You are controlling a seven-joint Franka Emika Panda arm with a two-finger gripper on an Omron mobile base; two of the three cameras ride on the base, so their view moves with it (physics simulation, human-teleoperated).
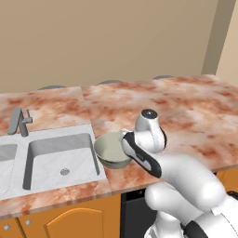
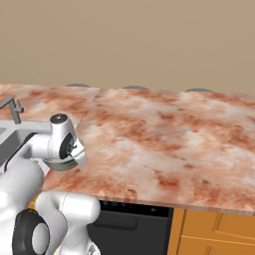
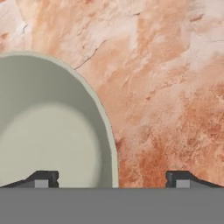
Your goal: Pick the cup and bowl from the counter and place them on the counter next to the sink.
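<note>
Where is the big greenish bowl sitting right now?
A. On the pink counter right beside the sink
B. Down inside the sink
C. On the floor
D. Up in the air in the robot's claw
A. The bowl rests on the counter just beside the sink, and in the hand view the claw stands open, one fingertip over the bowl and one outside its rim.

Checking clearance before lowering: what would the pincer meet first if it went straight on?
Probably the bowl's rim, which lies between the open pincer's tips; counter just beyond. Depth is unclear.
</note>
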